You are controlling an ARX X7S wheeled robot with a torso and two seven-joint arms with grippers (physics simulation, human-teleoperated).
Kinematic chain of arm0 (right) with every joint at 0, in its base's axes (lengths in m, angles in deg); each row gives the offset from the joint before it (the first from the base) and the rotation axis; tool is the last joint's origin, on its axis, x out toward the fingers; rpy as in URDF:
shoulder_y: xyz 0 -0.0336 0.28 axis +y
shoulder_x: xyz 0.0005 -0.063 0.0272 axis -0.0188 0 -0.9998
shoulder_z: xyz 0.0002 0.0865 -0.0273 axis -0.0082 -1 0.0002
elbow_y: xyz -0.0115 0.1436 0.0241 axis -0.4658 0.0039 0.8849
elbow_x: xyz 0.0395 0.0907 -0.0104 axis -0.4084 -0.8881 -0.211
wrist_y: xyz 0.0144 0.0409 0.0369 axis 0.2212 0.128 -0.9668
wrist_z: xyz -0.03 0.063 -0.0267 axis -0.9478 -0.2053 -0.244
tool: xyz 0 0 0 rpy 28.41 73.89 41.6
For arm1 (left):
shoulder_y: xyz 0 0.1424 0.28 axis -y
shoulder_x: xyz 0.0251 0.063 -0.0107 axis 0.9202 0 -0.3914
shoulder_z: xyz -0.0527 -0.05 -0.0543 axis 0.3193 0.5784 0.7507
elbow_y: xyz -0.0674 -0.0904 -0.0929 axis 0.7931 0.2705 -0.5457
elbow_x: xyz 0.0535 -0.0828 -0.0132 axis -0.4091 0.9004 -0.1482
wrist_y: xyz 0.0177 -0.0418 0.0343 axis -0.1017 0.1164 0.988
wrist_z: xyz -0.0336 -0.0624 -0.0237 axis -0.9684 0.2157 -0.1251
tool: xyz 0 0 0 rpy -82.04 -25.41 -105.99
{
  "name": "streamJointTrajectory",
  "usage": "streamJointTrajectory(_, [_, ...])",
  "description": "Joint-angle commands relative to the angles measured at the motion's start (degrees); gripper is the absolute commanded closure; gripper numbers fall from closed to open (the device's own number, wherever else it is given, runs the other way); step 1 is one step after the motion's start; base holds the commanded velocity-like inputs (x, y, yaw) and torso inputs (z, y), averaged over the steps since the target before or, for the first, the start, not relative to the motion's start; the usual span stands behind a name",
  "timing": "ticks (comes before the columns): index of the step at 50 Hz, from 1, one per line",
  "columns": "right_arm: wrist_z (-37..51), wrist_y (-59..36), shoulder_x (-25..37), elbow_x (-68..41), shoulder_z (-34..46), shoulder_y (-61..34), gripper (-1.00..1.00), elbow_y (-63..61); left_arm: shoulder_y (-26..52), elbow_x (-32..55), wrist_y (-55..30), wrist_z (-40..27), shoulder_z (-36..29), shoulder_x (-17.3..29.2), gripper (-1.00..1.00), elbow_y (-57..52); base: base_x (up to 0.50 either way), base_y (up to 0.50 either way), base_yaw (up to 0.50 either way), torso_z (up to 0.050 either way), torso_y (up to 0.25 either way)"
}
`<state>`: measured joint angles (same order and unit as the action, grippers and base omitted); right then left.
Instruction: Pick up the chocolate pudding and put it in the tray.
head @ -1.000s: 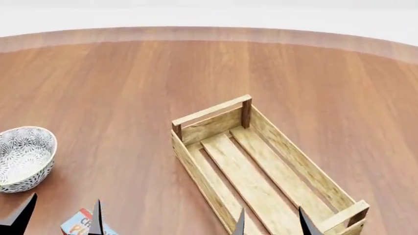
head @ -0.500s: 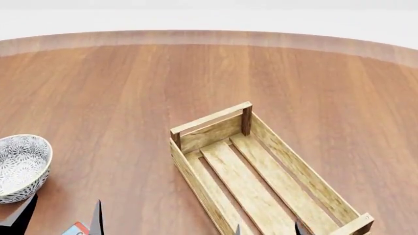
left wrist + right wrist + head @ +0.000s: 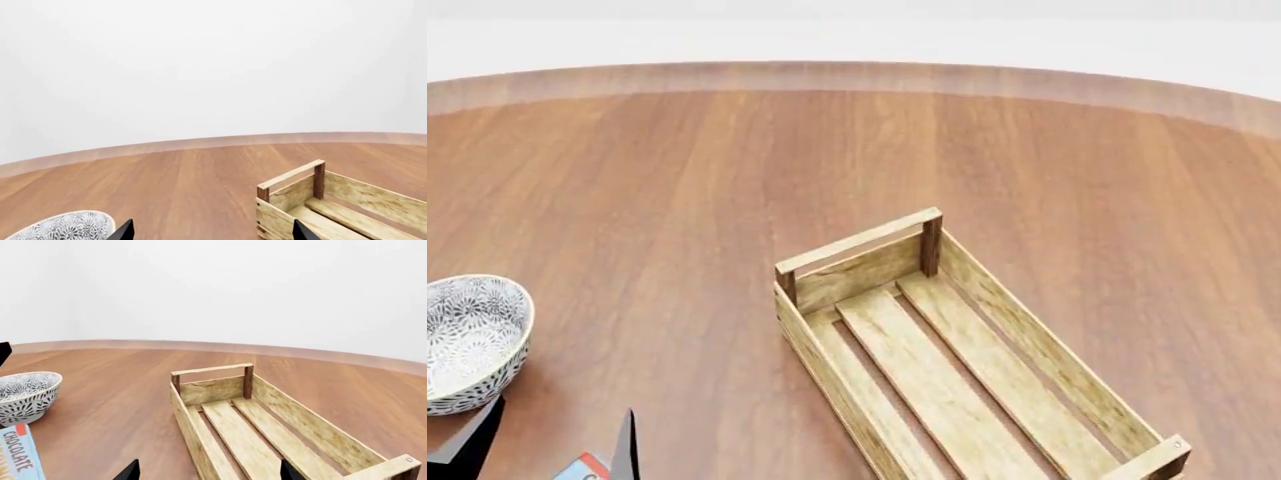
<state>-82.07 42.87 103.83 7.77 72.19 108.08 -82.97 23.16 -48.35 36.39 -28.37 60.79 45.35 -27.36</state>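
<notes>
In the left wrist view, the left gripper (image 3: pixel 208 234) shows only two dark fingertips, set wide apart, with nothing between them; the tray (image 3: pixel 347 205) and the bowl (image 3: pixel 63 227) lie ahead.

In the head view, the chocolate pudding (image 3: pixel 585 468) is just beside the left gripper's tips, at the picture's lower edge on the table (image 3: pixel 827 160). The tray is empty.

In the right wrist view, the right gripper (image 3: pixel 208 471) is also spread wide and holds nothing. The pudding lies near the bowl.

I think a careless descent may push the carton against the bowl.

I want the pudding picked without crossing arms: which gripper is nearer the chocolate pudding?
Left. In the head view the left gripper has its open jaws above the chocolate pudding, while the right gripper is out of that view, back near the tray.
</notes>
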Motion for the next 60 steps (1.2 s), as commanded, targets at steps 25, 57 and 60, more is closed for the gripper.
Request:
streamJointTrajectory(25, [-6.86,7.86,2.82,1.39,9.21,7.25,-1.0,3.8,0.23,1.03,0.73,-0.97,-1.22,0.95,-1.0,1.04,0.0,0.0,0.0,0.0,0.0])
streamJointTrajectory(57, [-9.96,3.29,-1.45,2.46,15.68,-3.61,-1.0,13.57,0.32,1.7,0.77,-2.04,-2.32,1.75,-1.0,0.99,0.0,0.0,0.0,0.0,0.0])
streamJointTrajectory(60, [-10.1,2.66,-1.65,3.15,16.39,-4.57,-1.0,14.43,0.33,1.73,0.91,-2.13,-2.49,1.82,-1.0,1.14,0.0,0.0,0.0,0.0,0.0])
